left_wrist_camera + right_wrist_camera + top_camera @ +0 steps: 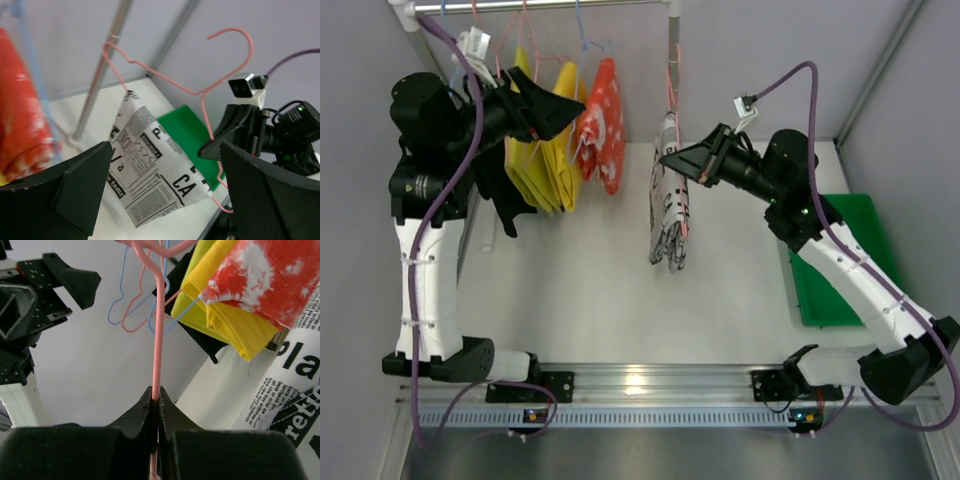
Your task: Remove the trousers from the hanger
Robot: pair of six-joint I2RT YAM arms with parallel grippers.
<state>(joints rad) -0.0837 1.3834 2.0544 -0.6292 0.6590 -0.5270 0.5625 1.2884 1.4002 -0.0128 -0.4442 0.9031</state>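
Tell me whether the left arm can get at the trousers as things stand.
Probably yes. The open left gripper faces the trousers, with nothing between them in its wrist view. The red-orange garment hangs off to the side, and the right gripper, shut on the hanger, is beyond them.

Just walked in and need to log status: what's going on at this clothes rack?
The right gripper has its jaws shut on the thin pink wire hanger, which carries the white letter-printed cloth trousers. The left gripper is open, facing the trousers without touching them. The trousers are not yet off the hanger.
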